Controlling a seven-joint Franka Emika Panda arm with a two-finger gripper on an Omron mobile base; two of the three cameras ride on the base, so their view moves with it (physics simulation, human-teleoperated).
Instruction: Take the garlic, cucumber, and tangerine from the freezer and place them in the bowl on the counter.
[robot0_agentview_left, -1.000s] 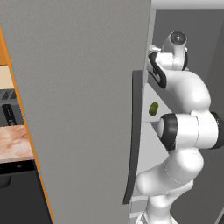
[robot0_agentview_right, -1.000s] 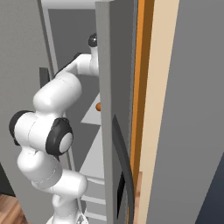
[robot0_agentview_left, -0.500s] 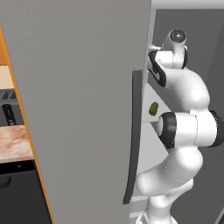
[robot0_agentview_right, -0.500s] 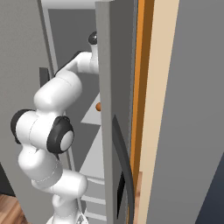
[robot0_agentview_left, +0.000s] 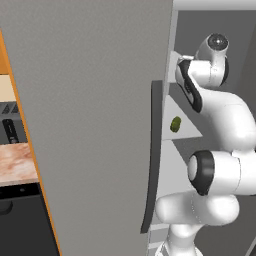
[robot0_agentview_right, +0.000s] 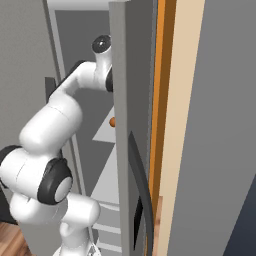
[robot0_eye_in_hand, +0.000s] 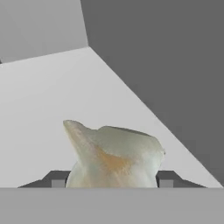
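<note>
Off-white garlic (robot0_eye_in_hand: 114, 157) clamped between gripper (robot0_eye_in_hand: 108, 179) fingertips, just above pale freezer shelf (robot0_eye_in_hand: 52, 96). Cucumber (robot0_agentview_left: 175, 124) and tangerine (robot0_agentview_right: 112, 121) sit on lower freezer shelves. First pick secured; nothing carried to bowl yet, three placements left.

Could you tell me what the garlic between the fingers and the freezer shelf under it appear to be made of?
The garlic looks like a natural bulb: off-white, dry papery skin with a tan patch and a pointed tip. The freezer shelf looks like smooth pale grey plastic or coated metal, matte, with no gloss or pattern; which of the two cannot be told.
</note>
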